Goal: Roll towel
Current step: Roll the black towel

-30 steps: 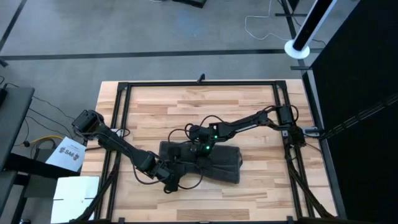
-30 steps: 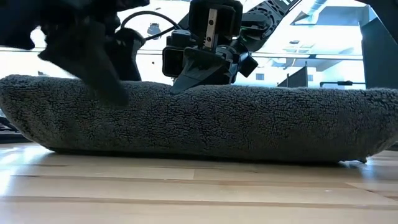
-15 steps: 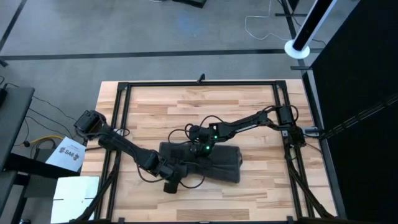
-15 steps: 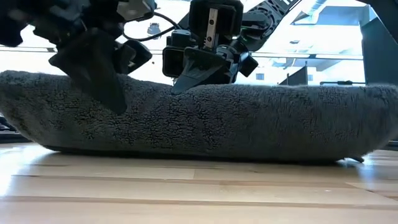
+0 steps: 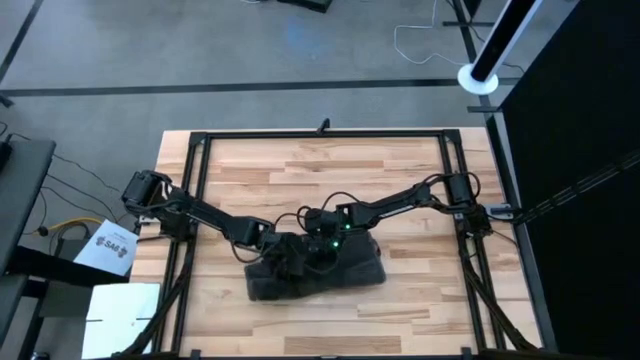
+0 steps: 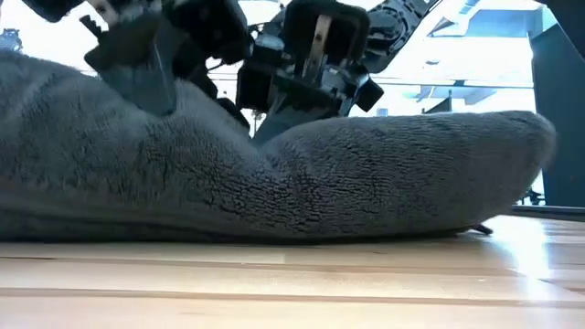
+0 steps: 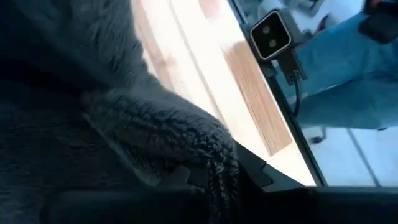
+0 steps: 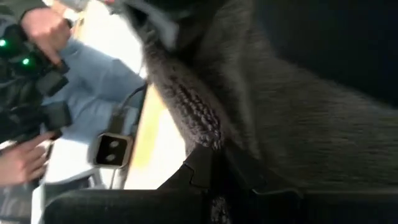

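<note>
Towel (image 5: 315, 272) edge pinched by both grippers mid-table.

- We are seeing a wooden table (image 5: 250, 165) of pale planks, and a black frame (image 5: 320, 133) is running along its edges.
- The dark grey towel (image 5: 340, 275) is lying directly on the wood, bunched up, near the middle toward the front edge.
</note>
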Robot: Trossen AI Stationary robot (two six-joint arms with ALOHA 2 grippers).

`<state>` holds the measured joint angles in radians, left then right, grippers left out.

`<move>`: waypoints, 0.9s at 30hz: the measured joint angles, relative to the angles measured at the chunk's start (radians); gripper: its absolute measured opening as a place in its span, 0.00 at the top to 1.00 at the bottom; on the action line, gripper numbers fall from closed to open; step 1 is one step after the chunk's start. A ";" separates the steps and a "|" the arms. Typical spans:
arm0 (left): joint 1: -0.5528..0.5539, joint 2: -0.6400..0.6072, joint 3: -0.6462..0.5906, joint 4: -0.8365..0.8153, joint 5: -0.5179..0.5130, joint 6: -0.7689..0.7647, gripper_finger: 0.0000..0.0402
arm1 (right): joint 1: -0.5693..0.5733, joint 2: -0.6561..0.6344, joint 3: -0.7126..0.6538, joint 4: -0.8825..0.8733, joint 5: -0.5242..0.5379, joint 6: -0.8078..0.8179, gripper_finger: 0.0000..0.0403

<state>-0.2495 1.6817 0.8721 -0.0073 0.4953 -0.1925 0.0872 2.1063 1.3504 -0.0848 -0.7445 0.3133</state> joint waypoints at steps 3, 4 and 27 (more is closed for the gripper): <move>0.016 0.000 -0.082 0.073 0.026 -0.061 0.95 | -0.024 0.003 -0.001 -0.013 0.029 0.019 0.99; 0.017 0.000 -0.099 0.090 0.026 -0.086 0.95 | -0.036 0.003 -0.001 -0.015 0.024 0.022 0.99; 0.041 0.004 -0.209 0.145 0.002 -0.369 0.96 | -0.151 -0.021 -0.002 -0.114 -0.100 -0.428 0.72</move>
<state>-0.2084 1.6859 0.6632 0.1376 0.4977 -0.5619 -0.0637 2.0851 1.3479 -0.1991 -0.8442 -0.1146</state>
